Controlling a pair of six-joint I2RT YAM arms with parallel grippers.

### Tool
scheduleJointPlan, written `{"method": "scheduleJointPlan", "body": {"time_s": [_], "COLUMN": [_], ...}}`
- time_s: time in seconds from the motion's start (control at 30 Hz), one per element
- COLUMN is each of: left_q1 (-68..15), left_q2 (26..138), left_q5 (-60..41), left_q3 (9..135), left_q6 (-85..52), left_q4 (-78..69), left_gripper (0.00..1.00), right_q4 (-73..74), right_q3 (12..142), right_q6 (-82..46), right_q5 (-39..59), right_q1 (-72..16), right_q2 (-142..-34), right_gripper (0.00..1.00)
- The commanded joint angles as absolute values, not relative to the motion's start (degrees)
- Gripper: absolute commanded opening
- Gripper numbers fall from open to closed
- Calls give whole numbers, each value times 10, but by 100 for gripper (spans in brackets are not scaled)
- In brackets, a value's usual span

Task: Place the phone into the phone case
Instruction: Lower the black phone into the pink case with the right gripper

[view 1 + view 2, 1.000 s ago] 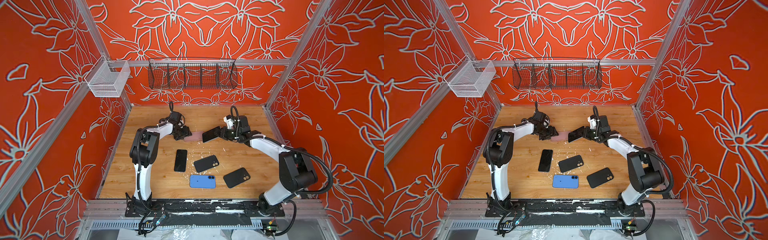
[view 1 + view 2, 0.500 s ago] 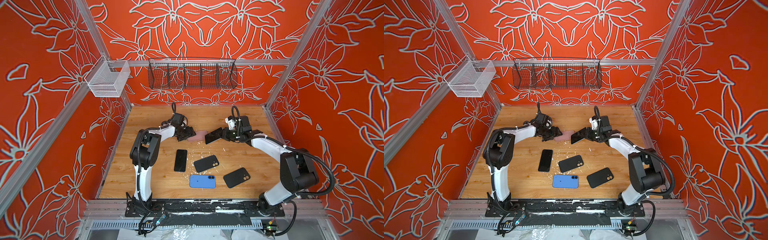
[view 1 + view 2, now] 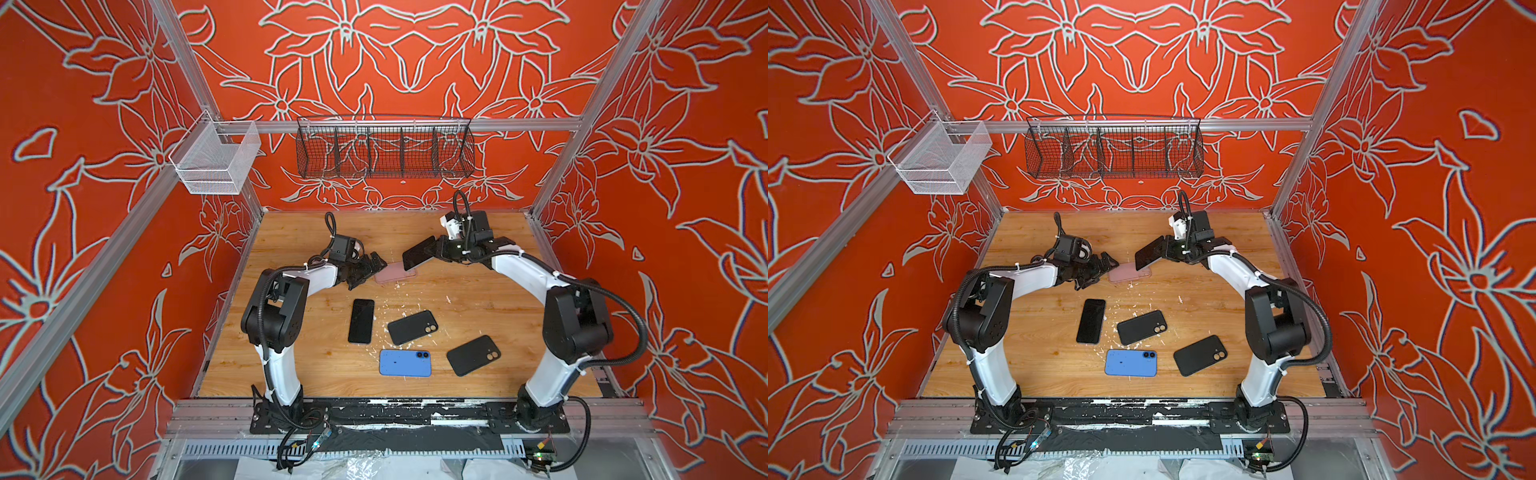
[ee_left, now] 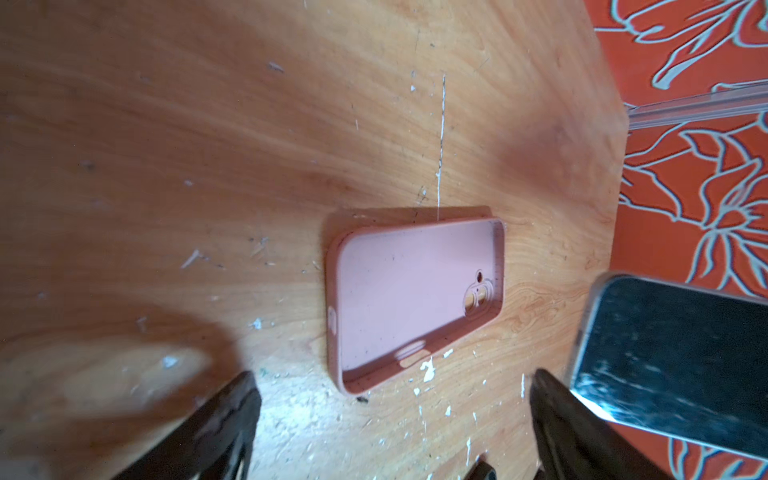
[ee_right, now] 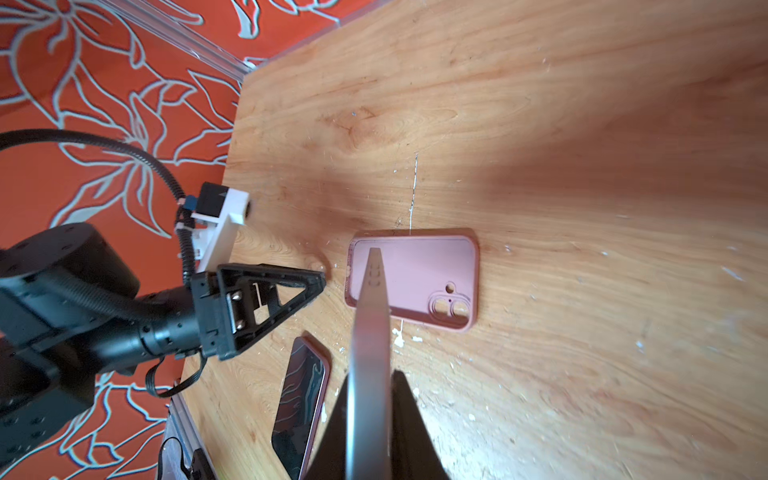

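The right gripper (image 3: 439, 250) pinches the phone (image 3: 417, 254), tilted just over the pink case (image 3: 394, 275) lying far-centre. The left gripper (image 3: 368, 270) gapes empty beside its left end. Next, I reckon, the phone needs lowering squarely in.

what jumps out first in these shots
The loud orange flower walls hit first. At the table's back, the right pincer holds a dark phone tilted by an empty pink case, the open left pincer on its other side. A blue phone lies nearer the front.
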State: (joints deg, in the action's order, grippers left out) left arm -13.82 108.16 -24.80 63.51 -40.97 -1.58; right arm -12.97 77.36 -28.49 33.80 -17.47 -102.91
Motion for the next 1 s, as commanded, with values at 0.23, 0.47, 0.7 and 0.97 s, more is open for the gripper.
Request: {"method": "scheduleJointPlan", "body": {"time_s": [0.23, 0.47, 0.7, 0.97], "left_q1": [-135, -134, -133, -132], "left_q2": [1074, 1093, 1118, 1141], "left_q5": [-283, -285, -294, -297], "left_q3": [574, 575, 582, 593], "left_q6": [-475, -485, -500, -506], "left_q4": [-177, -200, -225, -236], "left_gripper": [100, 100, 100, 100], "right_q4": [-127, -109, -89, -83], "right_q3": [890, 906, 897, 890], "right_q6": [-292, -310, -328, -337], "right_q5": [380, 388, 383, 379], "right_q1": [-209, -219, -229, -229], "right_q2": [-1145, -1192, -1214, -1231], "right_gripper": [0, 0, 0, 0]}}
